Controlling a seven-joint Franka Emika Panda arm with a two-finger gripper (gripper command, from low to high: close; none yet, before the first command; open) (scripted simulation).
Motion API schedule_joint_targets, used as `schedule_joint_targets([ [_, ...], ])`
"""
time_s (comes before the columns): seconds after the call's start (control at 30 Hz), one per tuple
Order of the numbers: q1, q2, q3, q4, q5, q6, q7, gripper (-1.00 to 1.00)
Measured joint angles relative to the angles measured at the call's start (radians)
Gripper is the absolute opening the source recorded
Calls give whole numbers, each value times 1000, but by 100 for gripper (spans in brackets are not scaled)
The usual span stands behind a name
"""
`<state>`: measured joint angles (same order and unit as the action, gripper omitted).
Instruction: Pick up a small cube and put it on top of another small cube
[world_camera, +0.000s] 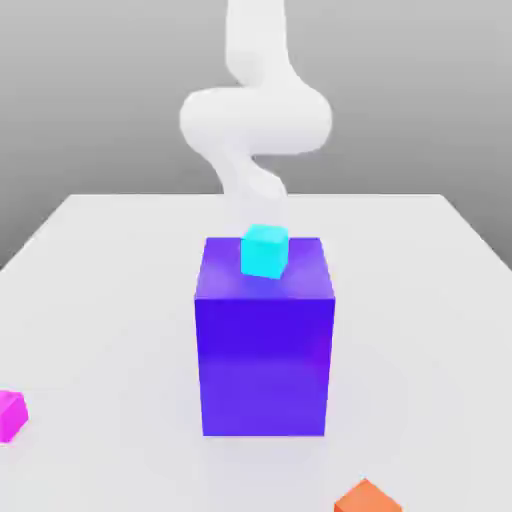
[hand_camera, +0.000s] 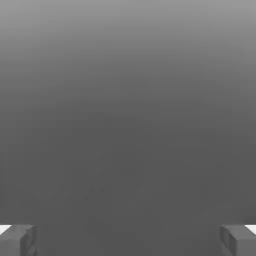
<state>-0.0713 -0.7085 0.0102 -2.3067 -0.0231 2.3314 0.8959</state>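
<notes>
The exterior view presents a flat white counter (world_camera: 110, 300) carrying a tall, glossy blue-violet block (world_camera: 265, 350) at its centre. A small cyan cube (world_camera: 265, 250) rests on the top face of that block, near the middle. A small magenta cube (world_camera: 11, 414) sits on the counter at the exterior view's left edge, and a small orange cube (world_camera: 367, 497) sits at the lower edge toward the exterior view's right; both lie well apart from the block and from each other. The white robot arm (world_camera: 255, 115) rises behind the block, its lower part hidden by the block and the cyan cube.

The hand view presents the two grey fingers (hand_camera: 17, 240), one at each lower corner, spread fully apart and released, gripper (hand_camera: 128, 241) grasping nothing. A plain grey gradient lies between and beyond the fingers; no cube lies between them
</notes>
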Motion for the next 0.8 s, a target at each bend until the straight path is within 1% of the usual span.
schedule_joint_targets([
  [0.23,-187,261,9,-19,-66,88,273,0],
  [0.5,-342,551,-43,-40,-111,188,556,0],
  [0.67,-448,731,-95,-54,-82,254,693,0],
  [0.8,-495,873,-118,-66,-12,307,769,0],
])
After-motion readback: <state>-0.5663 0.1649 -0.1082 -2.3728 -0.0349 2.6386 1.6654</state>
